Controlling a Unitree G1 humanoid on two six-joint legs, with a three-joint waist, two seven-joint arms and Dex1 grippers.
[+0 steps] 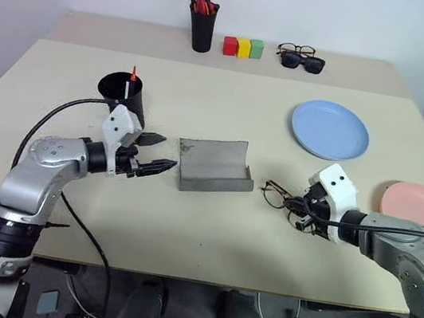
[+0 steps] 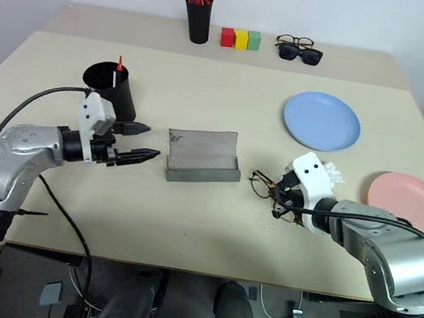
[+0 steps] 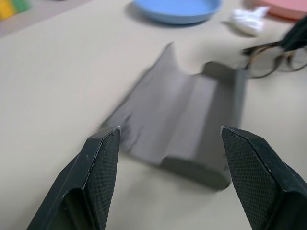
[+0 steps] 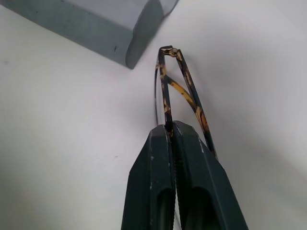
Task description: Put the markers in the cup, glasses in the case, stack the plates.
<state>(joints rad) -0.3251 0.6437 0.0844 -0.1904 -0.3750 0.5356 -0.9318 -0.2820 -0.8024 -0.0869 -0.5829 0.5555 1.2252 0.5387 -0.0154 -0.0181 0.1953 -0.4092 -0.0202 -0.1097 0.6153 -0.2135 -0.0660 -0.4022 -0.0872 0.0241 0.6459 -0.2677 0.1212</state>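
grey felt case (image 1: 216,166) lies open between my hands, long axis crosswise. my right gripper (image 4: 171,130) is clamped on the glasses (image 1: 283,195) just right of it; my left gripper (image 1: 158,154) gapes empty beside its left end.

My right gripper (image 1: 306,213) hides part of the glasses (image 1: 277,194); the pink plate (image 1: 422,208) beyond them is cut by the picture's edge, and the markers (image 1: 130,82) mostly sit hidden inside the cup (image 1: 122,96)
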